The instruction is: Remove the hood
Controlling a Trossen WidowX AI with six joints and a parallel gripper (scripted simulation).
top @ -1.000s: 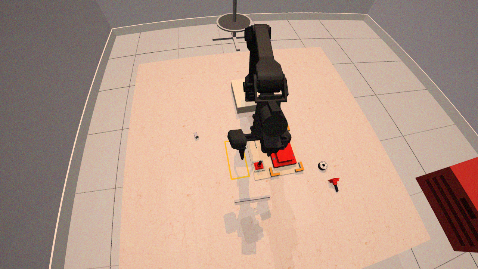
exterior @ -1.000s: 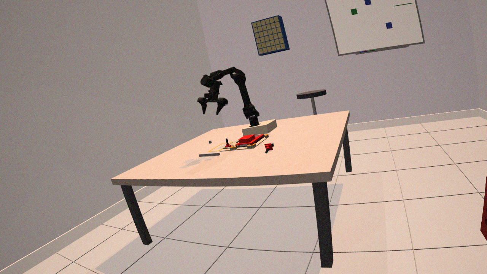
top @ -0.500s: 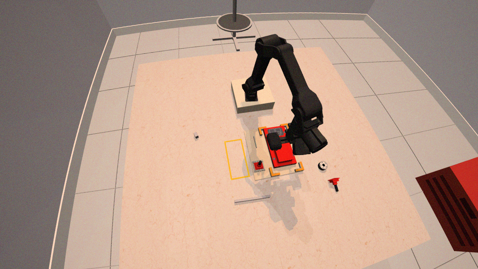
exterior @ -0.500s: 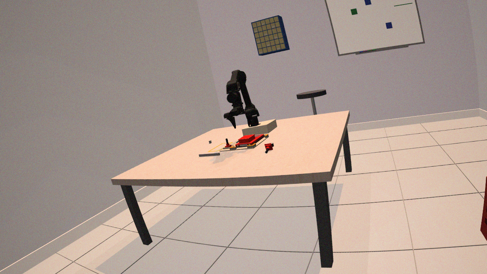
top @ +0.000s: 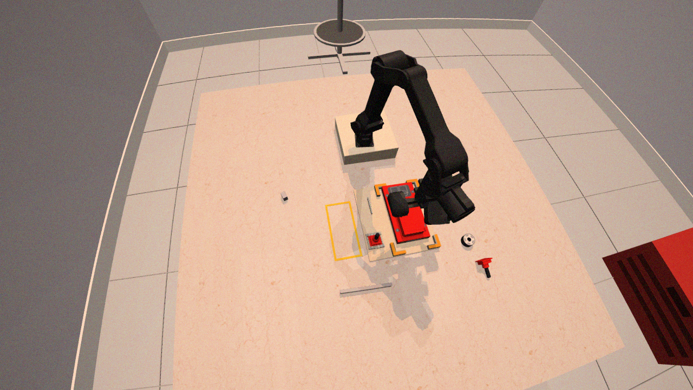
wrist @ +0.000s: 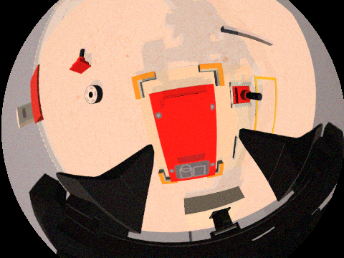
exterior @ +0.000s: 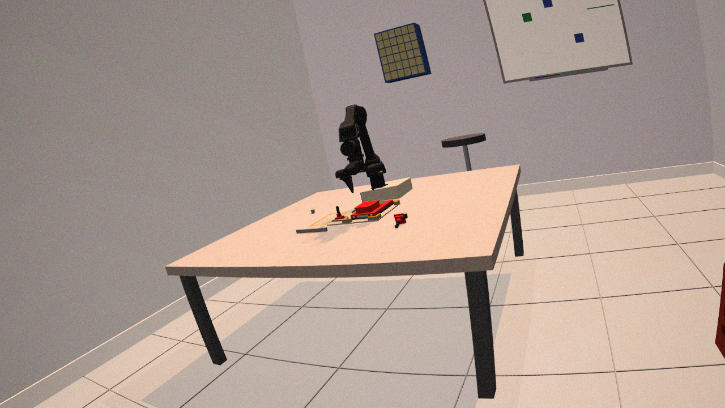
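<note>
The red toy car point(top: 393, 220) point(wrist: 168, 136) sits on its thin board. A raised red block point(top: 412, 223) point(exterior: 366, 205) is on its far part and a grey panel at the end nearest the robot's base. I cannot tell for certain which part is the hood; no part lies apart from the body. My gripper point(top: 426, 207) point(wrist: 198, 140) is open and empty, above the car and clear of it. Its fingers show on either side of the car in the wrist view. The yellow outlined area point(top: 331, 232) point(wrist: 275, 104) lies beside the board, with nothing in it.
Orange corner brackets point(top: 397, 250) point(wrist: 143, 76) surround the car. A red piece with a black knob point(top: 374, 239) point(wrist: 244, 95) stands between car and area. A wheel point(top: 468, 239), another red knobbed piece point(top: 484, 262), a grey bar point(top: 365, 289) and a small block point(top: 284, 196) lie around.
</note>
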